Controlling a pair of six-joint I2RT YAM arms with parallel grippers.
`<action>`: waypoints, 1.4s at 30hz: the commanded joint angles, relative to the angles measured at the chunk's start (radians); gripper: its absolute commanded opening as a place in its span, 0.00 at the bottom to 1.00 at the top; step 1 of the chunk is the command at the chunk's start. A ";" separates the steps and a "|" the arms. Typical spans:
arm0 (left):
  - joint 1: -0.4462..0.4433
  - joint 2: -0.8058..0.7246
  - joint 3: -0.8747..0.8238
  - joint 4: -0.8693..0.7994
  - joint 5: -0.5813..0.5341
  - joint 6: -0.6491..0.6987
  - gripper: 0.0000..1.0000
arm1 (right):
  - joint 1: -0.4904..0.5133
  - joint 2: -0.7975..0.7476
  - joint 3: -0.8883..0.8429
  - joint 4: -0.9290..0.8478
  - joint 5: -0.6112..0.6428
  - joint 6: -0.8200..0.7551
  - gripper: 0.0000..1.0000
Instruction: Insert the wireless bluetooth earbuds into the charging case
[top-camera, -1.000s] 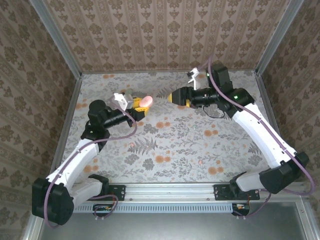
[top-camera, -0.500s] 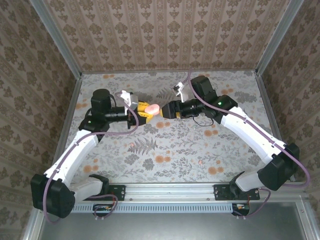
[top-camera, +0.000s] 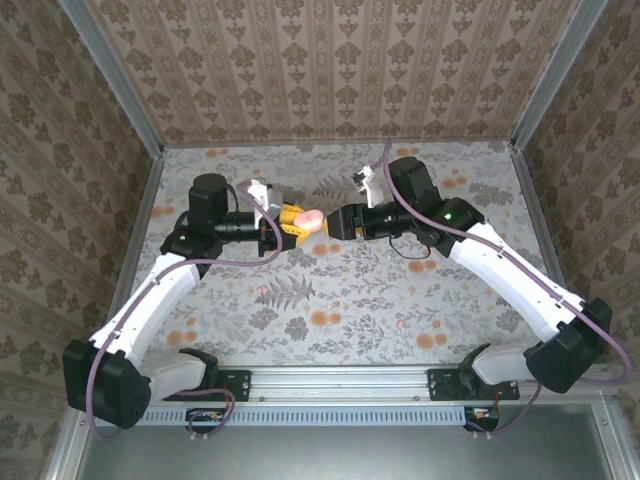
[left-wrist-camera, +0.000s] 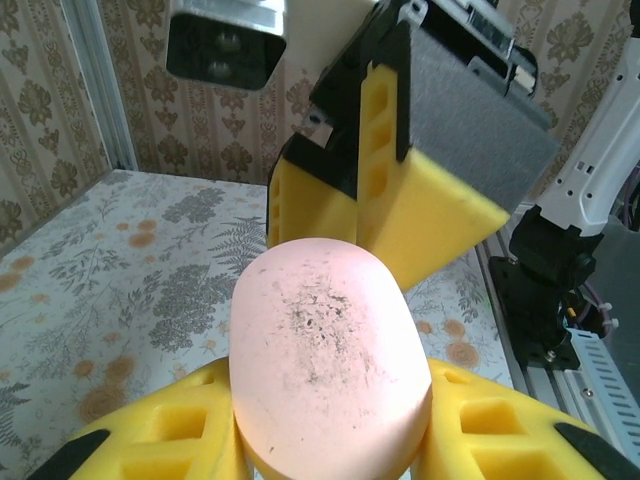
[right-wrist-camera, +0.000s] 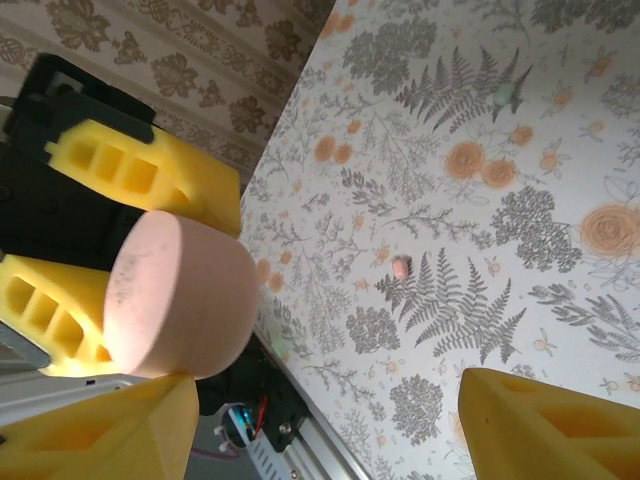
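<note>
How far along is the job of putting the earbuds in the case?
Done: the left tool has the pink case gripped, held above the table. In hand: the open right tool faces its end. Left: the case looks closed, and two earbuds lie loose on the table.

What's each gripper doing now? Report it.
Left gripper: shut on the pink case.
Right gripper: open, holding nothing.
</note>
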 joint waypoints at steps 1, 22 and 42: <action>-0.017 -0.003 -0.003 -0.042 0.019 0.035 0.12 | 0.008 -0.052 -0.007 0.051 0.097 0.006 0.71; -0.041 0.027 0.021 -0.071 0.039 0.052 0.12 | 0.008 -0.022 -0.024 0.137 -0.027 0.053 0.72; -0.033 0.009 -0.009 0.058 -0.049 -0.019 0.26 | 0.031 0.099 -0.114 0.442 -0.302 0.345 0.22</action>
